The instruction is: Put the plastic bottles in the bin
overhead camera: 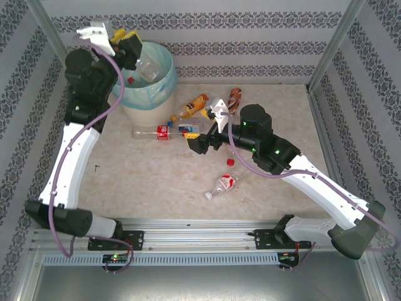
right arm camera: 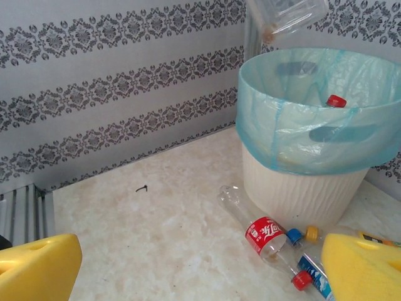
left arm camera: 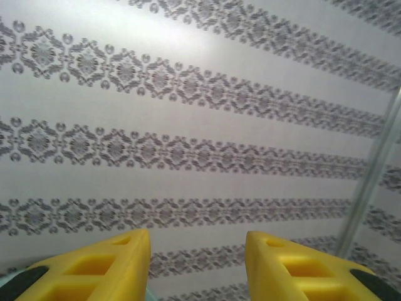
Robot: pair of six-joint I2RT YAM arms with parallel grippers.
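Observation:
The cream bin with its teal bag stands at the back left. My left gripper hangs above it, with a clear bottle held between the yellow fingers. The bottle is in the air over the bin's mouth. A red cap shows inside. My right gripper is open and well above the table. Just ahead of it lie a clear red-labelled bottle and a blue-labelled bottle.
An orange bottle and a brown one lie behind the right gripper. Another clear bottle and one with a red cap lie nearer the front. Patterned walls close the back and sides.

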